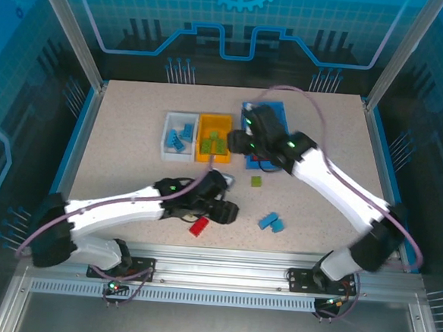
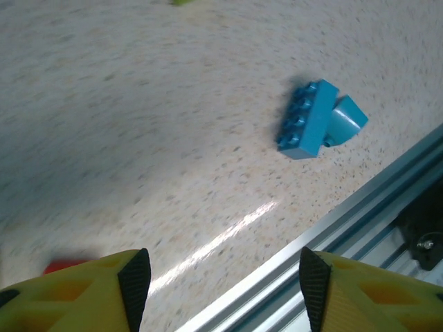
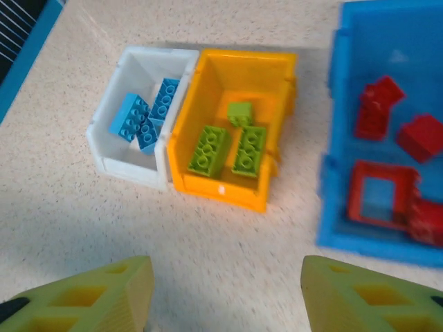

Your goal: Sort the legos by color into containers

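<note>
Left pincer (image 2: pixel 225 277) open near two blue legos (image 2: pixel 308 121); right pincer (image 3: pixel 225 283) open, red frame (image 3: pixel 355 197) on its wrist camera

Speckled beige tabletop (image 1: pixel 123 155), aluminium rail (image 1: pixel 222 259) along near edge, blue backdrop (image 1: pixel 239 23)

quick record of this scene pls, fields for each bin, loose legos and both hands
white bin: blue bricks
yellow bin: green bricks
blue bin: red bricks, red square frame
loose on table: red brick, green brick, blue pair touching each other
left hand: open, empty, over the table by the red brick
right hand: open, empty, above the bins
</note>
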You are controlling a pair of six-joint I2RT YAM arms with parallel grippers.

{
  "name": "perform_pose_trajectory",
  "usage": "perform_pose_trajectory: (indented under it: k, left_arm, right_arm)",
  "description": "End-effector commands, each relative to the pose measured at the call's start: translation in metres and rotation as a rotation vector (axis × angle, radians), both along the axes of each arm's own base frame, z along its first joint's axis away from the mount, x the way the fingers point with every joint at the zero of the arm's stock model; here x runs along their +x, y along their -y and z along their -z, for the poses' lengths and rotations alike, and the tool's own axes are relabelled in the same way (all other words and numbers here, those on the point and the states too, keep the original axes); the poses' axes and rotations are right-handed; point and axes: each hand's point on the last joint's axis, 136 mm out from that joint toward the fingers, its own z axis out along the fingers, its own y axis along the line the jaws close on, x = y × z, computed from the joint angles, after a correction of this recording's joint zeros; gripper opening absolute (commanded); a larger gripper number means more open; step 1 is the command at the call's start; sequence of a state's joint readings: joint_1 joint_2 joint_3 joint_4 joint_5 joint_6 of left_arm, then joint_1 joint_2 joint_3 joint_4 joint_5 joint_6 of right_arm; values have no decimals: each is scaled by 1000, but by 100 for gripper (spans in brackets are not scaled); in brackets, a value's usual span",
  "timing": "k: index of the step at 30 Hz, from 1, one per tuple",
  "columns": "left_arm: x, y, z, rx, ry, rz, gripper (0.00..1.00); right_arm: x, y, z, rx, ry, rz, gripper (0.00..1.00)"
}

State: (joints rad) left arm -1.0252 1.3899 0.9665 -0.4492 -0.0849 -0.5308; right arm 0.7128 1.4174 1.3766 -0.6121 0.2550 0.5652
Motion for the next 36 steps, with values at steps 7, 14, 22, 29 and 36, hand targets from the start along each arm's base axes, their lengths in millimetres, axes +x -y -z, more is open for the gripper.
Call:
perform_pose_trajectory:
  k: [7, 14, 22, 29, 36]
  left_arm:
    - [13, 92, 53, 191, 169, 250, 67]
    - [13, 112, 85, 250, 149, 328, 73]
    - [28, 113, 106, 335, 178, 311, 62]
    - [30, 118, 107, 328, 183, 311, 32]
    - [43, 99, 80, 312, 225, 214, 23]
  right_arm:
    - [-121, 120, 22, 116, -21, 165, 68]
    - [-152, 155, 17, 143, -17, 223, 70]
    - [-154, 157, 11, 144, -15, 225, 69]
    - [-154, 157, 14, 141, -16, 226, 68]
    - [-149, 150, 14, 124, -15, 198, 68]
